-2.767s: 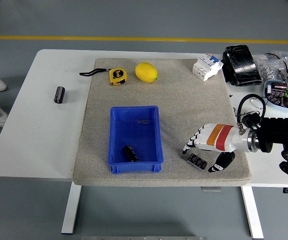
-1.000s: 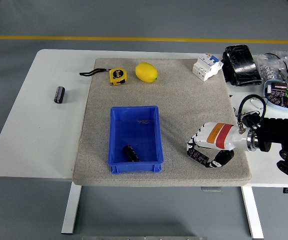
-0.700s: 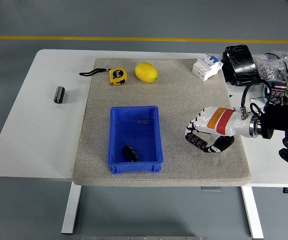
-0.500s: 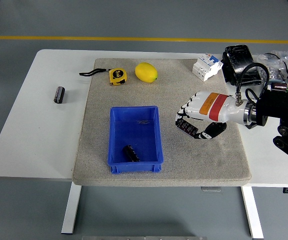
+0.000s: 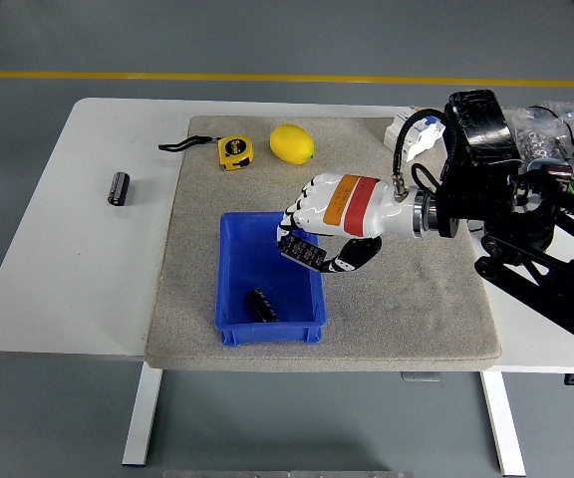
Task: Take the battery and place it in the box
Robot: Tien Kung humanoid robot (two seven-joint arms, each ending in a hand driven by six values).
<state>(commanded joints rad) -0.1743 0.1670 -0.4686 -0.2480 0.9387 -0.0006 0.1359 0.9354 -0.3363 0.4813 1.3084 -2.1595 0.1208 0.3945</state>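
Note:
My right hand (image 5: 312, 244) is shut on a black battery (image 5: 303, 252) and holds it in the air over the right side of the blue box (image 5: 233, 269). The box sits on the grey mat (image 5: 387, 189) near its front edge. Another black battery (image 5: 262, 304) lies inside the box near its front wall. A third black battery (image 5: 118, 187) lies on the white table (image 5: 68, 259) at the left, off the mat. The left arm does not show.
A yellow tape measure (image 5: 232, 151) and a yellow lemon (image 5: 291, 143) lie at the mat's back. A white breaker (image 5: 414, 131) stands at the back right. A black pack (image 5: 478, 119) and a bowl of parts (image 5: 564, 179) sit at the far right.
My right hand closed on the battery at the mat's front right, lifted it, and carried it left until it came over the blue box. The other objects have not moved.

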